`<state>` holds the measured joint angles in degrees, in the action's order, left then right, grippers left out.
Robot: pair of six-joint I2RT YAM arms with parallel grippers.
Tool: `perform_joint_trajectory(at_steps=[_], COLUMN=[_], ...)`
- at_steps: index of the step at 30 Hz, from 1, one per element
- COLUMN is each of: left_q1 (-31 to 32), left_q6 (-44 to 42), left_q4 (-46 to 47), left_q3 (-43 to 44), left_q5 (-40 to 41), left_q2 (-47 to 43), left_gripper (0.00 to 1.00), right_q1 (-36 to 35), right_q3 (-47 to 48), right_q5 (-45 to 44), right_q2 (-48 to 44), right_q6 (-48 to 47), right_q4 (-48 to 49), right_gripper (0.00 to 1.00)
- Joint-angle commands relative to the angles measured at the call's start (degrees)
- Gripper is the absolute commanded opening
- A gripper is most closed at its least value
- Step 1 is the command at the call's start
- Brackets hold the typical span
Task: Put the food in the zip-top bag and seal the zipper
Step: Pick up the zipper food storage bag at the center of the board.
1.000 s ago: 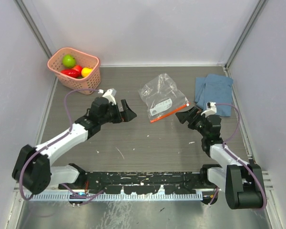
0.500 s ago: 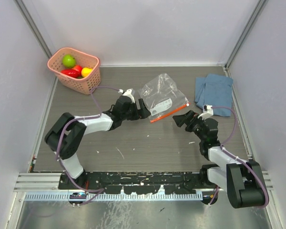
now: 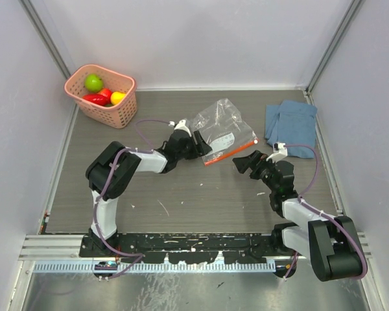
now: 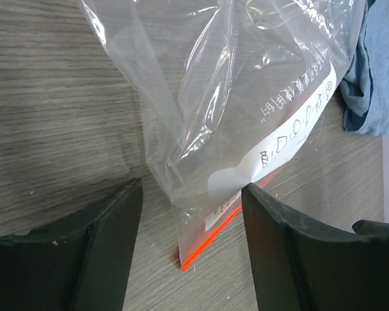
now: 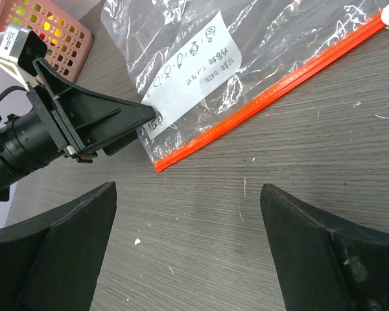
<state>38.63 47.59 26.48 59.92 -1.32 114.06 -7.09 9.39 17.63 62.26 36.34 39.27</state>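
- The zip-top bag [image 3: 222, 126] lies flat near the table's centre. Its zipper [image 3: 232, 151] faces 5 o'clock, likely so both arms can reach the mouth.
- The left gripper [image 4: 191, 191] has its 2 fingers spread astride the bag's 7 o'clock corner, not pinching it, probably to anchor it.
- The right gripper [image 5: 188, 191] hangs spread wide, empty, at the zipper's 5 o'clock.
- The food [image 3: 102, 92] sits in the pink basket [image 3: 124, 110] at 10 o'clock.

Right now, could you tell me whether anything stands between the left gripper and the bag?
Nothing visible does; a corner of the bag sits between the open jaws of the left gripper.
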Motion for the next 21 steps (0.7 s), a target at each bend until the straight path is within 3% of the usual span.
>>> perform_joint_trajectory(at_steps=[1, 6, 13, 21], left_q1=[0.5, 0.6, 0.7, 0.7], left_q6=[1.3, 2.6, 6.4, 12.6], left_q4=[4.6, 7.8, 18.3, 30.9], left_q3=[2.3, 0.5, -6.2, -15.5], left_q5=[-0.5, -0.9, -1.2, -0.5], left_q2=[1.9, 1.4, -1.1, -6.4], left_gripper=[0.59, 0.38, 0.0, 0.0], right_q1=[-0.4, -0.4, -0.4, -0.5], right_q3=[0.7, 0.4, -0.3, -0.8], right_q5=[-1.2, -1.0, -0.8, -0.9], right_q2=[-0.1, -0.3, -2.6, -8.0], right_q6=[-1.3, -0.8, -0.5, 1.5], right_q4=[3.6, 4.3, 4.5, 3.1], right_gripper=[0.96, 0.95, 0.94, 0.92])
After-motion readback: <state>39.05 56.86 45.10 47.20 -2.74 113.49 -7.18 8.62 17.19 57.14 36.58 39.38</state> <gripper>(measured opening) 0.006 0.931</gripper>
